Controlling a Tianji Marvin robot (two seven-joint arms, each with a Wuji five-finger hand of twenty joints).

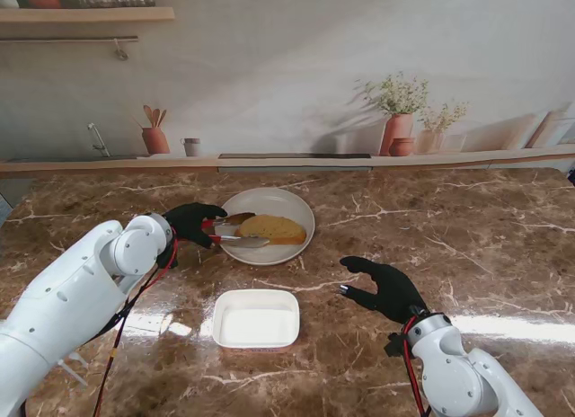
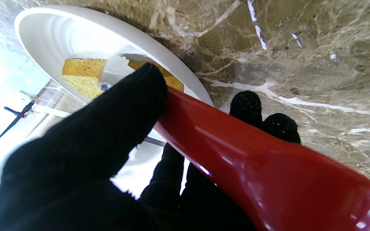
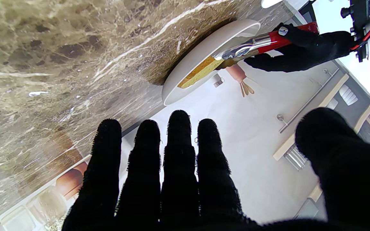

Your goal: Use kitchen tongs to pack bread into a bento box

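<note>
Glossy red plastic handles and shiny metal tips are showing on the tongs (image 3: pixel 252 46) inside the matt, black knitted-cloth left hand (image 1: pixel 190 223).

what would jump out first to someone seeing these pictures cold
The left robot hand gripping red-handled tongs whose metal tips close on a golden slice of bread on a white plate. Nearer to me sits an empty white bento box, and the right robot hand hovers open beside it.
</note>
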